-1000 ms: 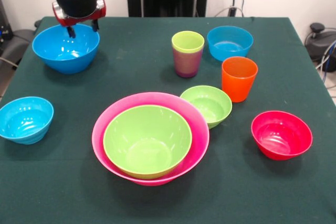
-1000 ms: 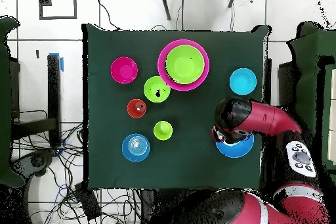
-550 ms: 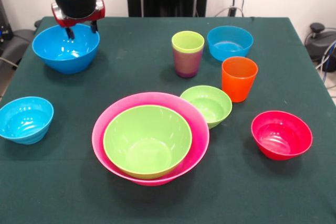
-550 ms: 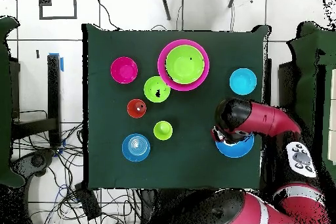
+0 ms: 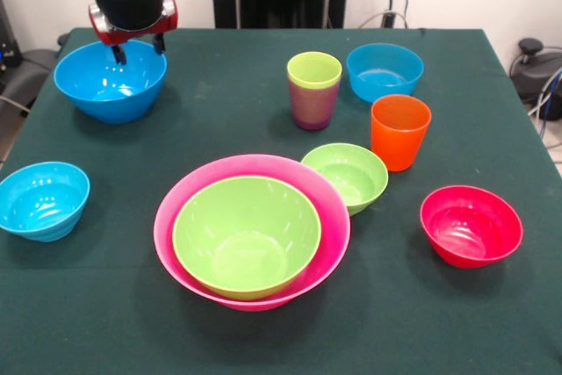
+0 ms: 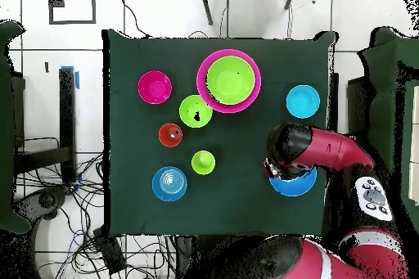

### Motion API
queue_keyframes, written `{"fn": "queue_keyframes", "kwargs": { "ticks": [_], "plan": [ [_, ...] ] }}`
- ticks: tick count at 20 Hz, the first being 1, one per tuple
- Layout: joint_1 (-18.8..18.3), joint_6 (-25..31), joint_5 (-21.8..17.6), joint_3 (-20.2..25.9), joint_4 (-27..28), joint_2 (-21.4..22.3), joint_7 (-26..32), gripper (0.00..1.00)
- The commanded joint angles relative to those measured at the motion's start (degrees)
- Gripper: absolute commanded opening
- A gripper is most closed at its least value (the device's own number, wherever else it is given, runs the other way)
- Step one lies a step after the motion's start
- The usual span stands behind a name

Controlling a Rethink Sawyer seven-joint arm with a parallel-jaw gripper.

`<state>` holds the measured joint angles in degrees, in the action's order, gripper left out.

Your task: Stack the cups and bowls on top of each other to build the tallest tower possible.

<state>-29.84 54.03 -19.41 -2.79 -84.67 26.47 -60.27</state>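
My gripper (image 5: 138, 48) hangs open over the far rim of the large blue bowl (image 5: 110, 85). One finger dips inside the bowl and the other stands just beyond its edge. The huge pink bowl (image 5: 167, 217) sits at the table's middle front with the large green bowl (image 5: 246, 234) nested in it. Beside it are the small green bowl (image 5: 349, 175) and the small red bowl (image 5: 471, 226). The orange cup (image 5: 399, 132) stands upright. The lime green cup (image 5: 313, 70) sits inside the purple cup (image 5: 312, 107). In the overhead view my gripper (image 6: 268, 169) is at the edge of the large blue bowl (image 6: 296, 182).
One small light-blue bowl (image 5: 385, 70) stands at the far right behind the cups, and another (image 5: 42, 199) lies near the table's left edge. Green cloth covers the table (image 5: 219, 120). Cables and stands lie on the floor around it.
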Motion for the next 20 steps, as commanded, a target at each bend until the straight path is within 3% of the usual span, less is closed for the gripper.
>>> {"fn": "queue_keyframes", "kwargs": {
  "ticks": [1, 20],
  "plan": [
    [2.0, 1.5, 0.5, 3.3, -1.9, -1.6, -6.4, 1.00],
    [1.1, 3.6, 3.3, 4.0, -3.7, -2.2, -6.4, 1.00]
  ]
}}
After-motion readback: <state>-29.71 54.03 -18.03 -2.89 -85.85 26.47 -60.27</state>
